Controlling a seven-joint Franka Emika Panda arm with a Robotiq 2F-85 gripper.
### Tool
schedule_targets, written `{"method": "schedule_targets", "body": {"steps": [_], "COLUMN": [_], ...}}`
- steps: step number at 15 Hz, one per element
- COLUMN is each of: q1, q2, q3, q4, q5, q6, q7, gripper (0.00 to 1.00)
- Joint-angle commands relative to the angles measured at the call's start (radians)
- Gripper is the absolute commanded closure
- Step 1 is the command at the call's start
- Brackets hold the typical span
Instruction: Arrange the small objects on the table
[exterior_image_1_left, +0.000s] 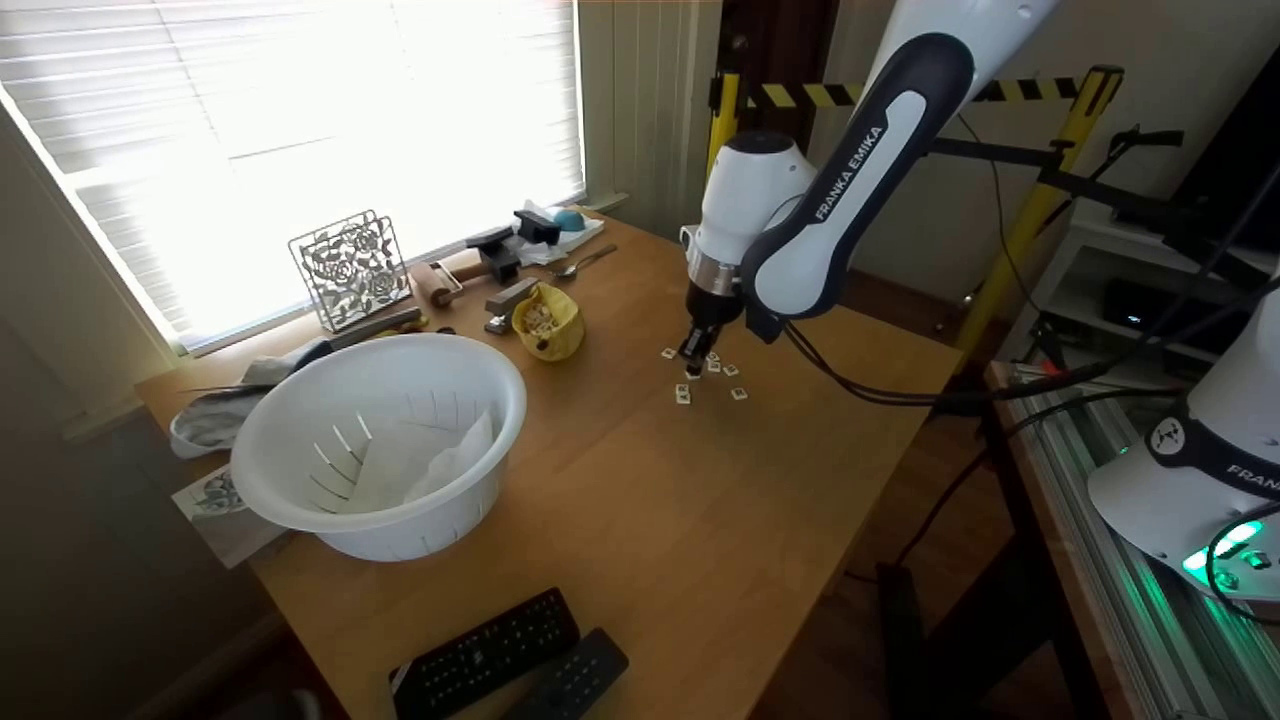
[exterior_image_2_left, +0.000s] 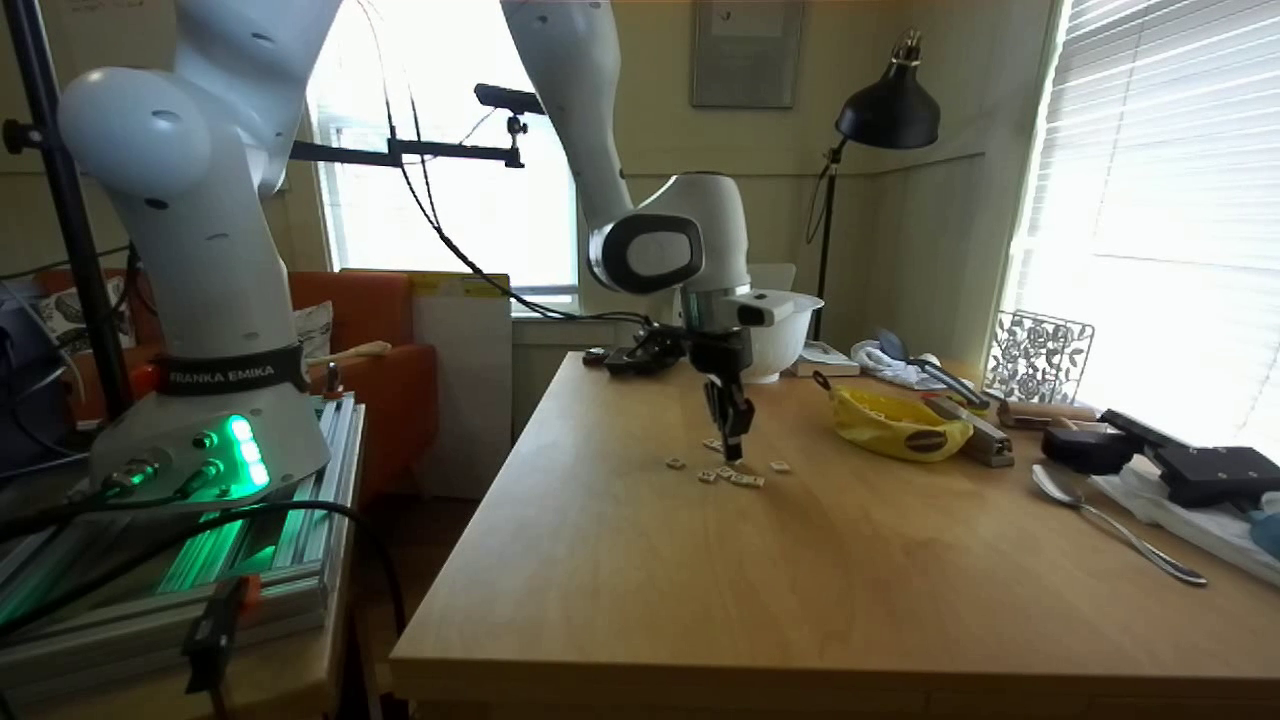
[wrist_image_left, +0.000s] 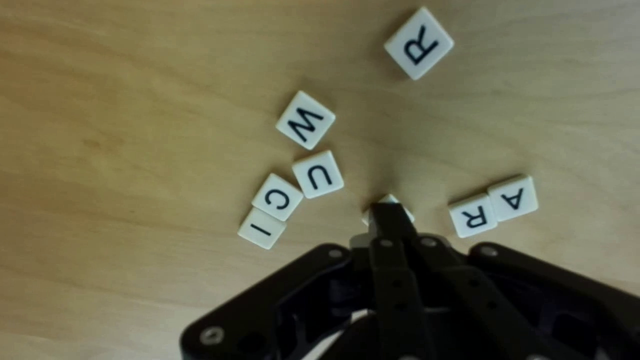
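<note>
Light-brown tabletop (wrist_image_left: 125, 280) spreads beneath the gripper (wrist_image_left: 392, 215), its jaws together and partly masking one tile (wrist_image_left: 389, 198) that, in the wrist view, probably wants a low, gentle push, sparing the U tile (wrist_image_left: 318, 174) at ten o'clock, the A-R pair (wrist_image_left: 500, 207) at three and the lone R tile (wrist_image_left: 419, 43) at twelve.

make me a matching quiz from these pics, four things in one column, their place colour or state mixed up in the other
1. gripper
2. letter tile A
3. banana-shaped pouch
4. colander

a. white, slots in its wall
b. shut, pointing down
c. yellow, pale pieces inside
d. close beside a tile marked R

Pairs: 1-b; 2-d; 3-c; 4-a
</note>
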Motion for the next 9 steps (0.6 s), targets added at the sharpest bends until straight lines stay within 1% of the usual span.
{"method": "schedule_targets", "body": {"steps": [1, 3, 6, 9], "q1": [-0.026, -0.046, -0.064, -0.113], "q2": [0.044, 0.046, 0.056, 0.057], "q3": [0.028, 0.048, 0.057, 0.1], "q4": [0.027, 0.025, 0.021, 0.018], "q5": [-0.009, -0.026, -0.082, -0.126], "q6": [0.034, 0.042, 0.063, 0.079], "q7": [-0.058, -0.124, -0.246, -0.378], "gripper": [1.0, 1.0, 1.0, 1.0]}}
